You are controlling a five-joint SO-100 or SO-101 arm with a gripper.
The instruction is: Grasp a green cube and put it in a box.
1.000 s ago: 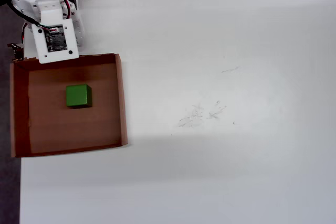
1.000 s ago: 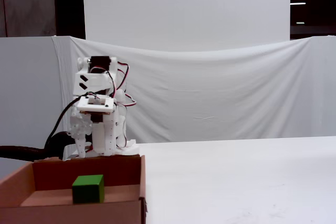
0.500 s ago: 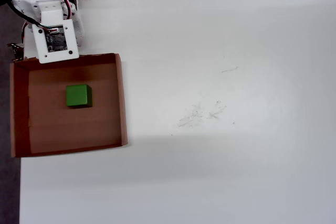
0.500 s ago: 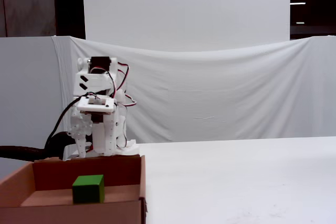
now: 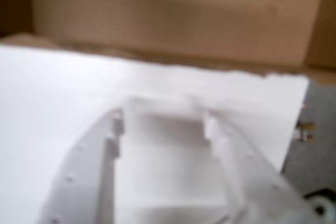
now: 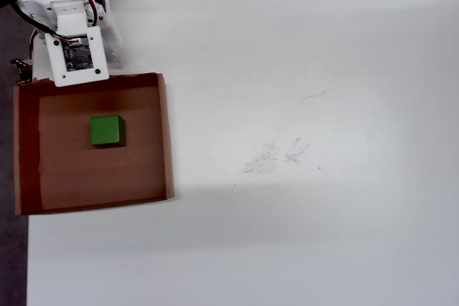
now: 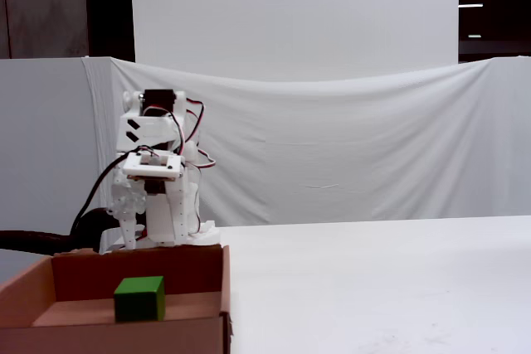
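Observation:
The green cube (image 6: 107, 130) rests on the floor of the brown box (image 6: 167, 137), a little left of its middle in the overhead view. In the fixed view the cube (image 7: 138, 298) sits inside the box (image 7: 83, 342) at the lower left. My gripper (image 5: 163, 119) is open and empty. Only white table shows between its white jaws in the wrist view. It hangs just outside the box wall (image 5: 173, 19) on the arm's side. In the overhead view the folded arm (image 6: 72, 55) hides the jaws.
The arm's base (image 7: 166, 221) stands right behind the box at the table's left end. A dark strip (image 6: 11, 249) marks the table's left edge in the overhead view. White tabletop (image 6: 308, 177) spreads to the right. A white cloth backdrop (image 7: 348, 147) hangs behind.

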